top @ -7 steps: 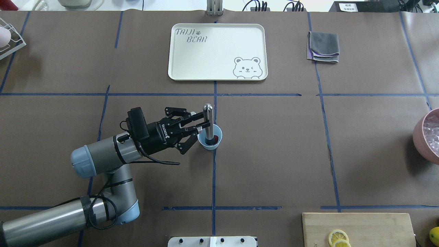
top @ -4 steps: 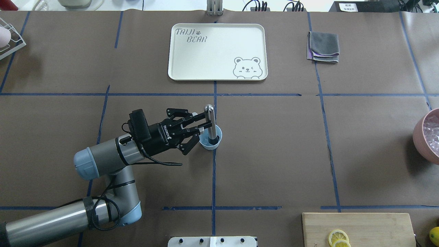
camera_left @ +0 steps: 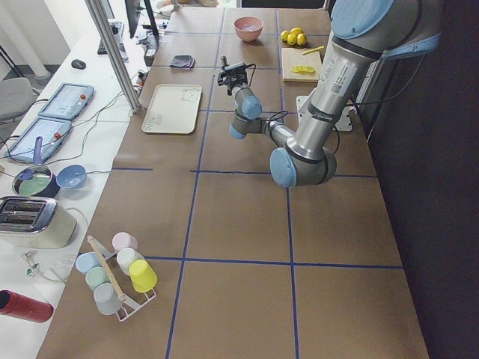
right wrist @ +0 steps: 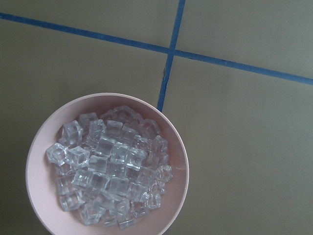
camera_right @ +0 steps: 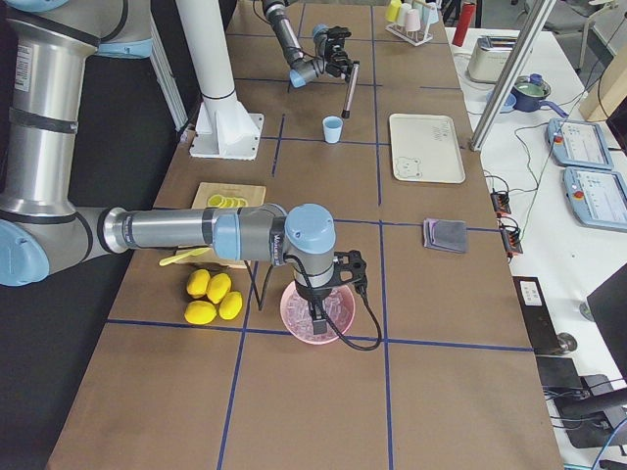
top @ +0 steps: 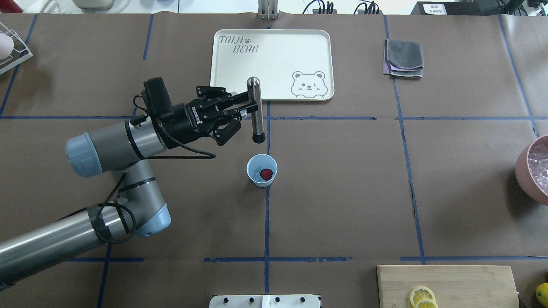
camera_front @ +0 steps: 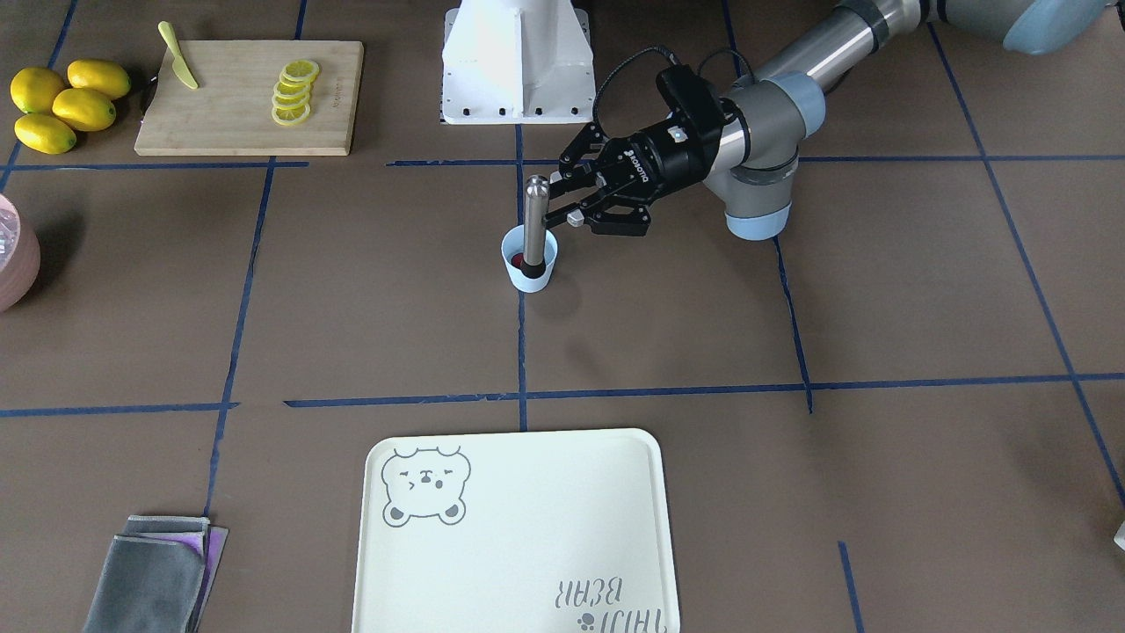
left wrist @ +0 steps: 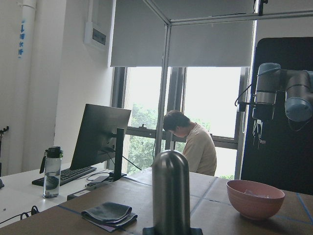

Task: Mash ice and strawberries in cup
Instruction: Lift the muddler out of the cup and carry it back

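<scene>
We see the strawberry (top: 266, 173) in the cup (top: 261, 182) on the surface (top: 342, 192). To the right, ice (right wrist: 107, 166) lies in a bowl (right wrist: 38, 181) under the right jaws; they are fully open. Farther, the left jaws clamp an upright muddler (top: 255, 107).

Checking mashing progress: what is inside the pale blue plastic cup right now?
One roundish dark-red strawberry piece lies in the pale blue plastic cup, looking whole. From overhead, the steel muddler covers nothing; clear ice is too faint to confirm.
</scene>
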`<state>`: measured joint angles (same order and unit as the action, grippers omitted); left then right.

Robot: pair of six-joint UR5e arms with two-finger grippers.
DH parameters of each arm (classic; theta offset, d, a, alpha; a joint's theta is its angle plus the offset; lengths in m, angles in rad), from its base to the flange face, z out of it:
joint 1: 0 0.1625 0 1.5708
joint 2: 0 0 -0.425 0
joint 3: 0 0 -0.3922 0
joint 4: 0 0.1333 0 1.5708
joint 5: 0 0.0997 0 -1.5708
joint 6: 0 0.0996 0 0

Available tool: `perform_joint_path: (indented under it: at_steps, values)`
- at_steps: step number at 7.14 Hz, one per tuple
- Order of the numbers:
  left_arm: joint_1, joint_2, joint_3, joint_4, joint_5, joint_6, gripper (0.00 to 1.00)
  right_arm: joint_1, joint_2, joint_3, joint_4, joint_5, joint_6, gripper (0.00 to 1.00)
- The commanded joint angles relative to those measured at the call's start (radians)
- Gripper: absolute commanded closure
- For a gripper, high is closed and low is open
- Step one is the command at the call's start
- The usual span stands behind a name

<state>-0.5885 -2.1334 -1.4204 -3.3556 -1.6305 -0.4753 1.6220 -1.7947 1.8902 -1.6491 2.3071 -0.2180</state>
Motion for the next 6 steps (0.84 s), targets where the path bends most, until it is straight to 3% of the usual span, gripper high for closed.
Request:
perform_joint_path:
  at_steps: [1,3,5,6]
  values:
    - [-0.071,0.061,-0.263,0.445,-0.109,-0.025,1.00,0.001,0.000,0.000,0.000,0.000,-0.001,0.01]
    - [-0.067,0.061,-0.511,1.023,-0.111,-0.016,1.00,0.001,-0.002,0.000,0.000,0.000,-0.003,0.01]
    - [-0.073,0.064,-0.587,1.372,-0.114,-0.028,1.00,0.001,-0.002,0.000,0.000,0.000,-0.003,0.01]
    - [-0.076,0.066,-0.615,1.617,-0.117,-0.066,1.00,0.001,-0.002,0.000,0.000,-0.002,-0.004,0.01]
